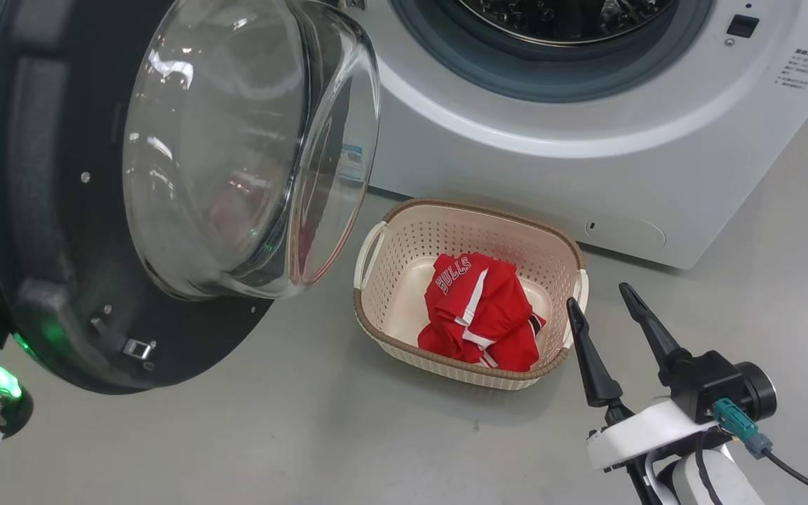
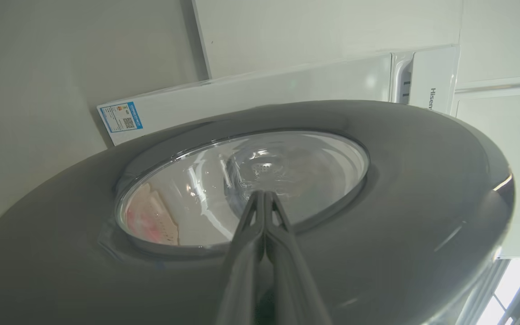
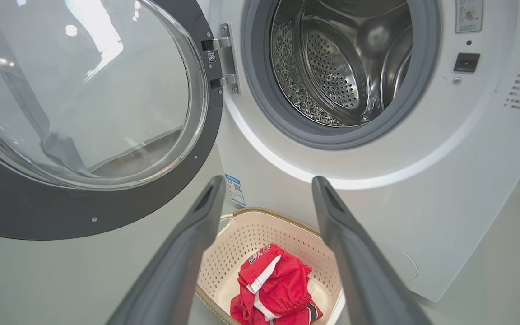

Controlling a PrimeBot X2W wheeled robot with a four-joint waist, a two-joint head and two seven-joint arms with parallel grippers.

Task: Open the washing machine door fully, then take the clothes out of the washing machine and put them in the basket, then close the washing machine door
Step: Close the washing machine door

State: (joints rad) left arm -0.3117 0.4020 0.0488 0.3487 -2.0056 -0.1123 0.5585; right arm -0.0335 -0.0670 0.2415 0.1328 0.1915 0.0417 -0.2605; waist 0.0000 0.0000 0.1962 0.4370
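red "bulls" clothes in basket; left gripper together, right gripper apart.

Red clothes in cream basket, door open

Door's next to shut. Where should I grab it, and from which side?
Take the door by its black rim beside the latch, farthest from the hinge, coming from the outer face, where the shut left hand points. The glass bowl bulges smooth: likely no pinch there.
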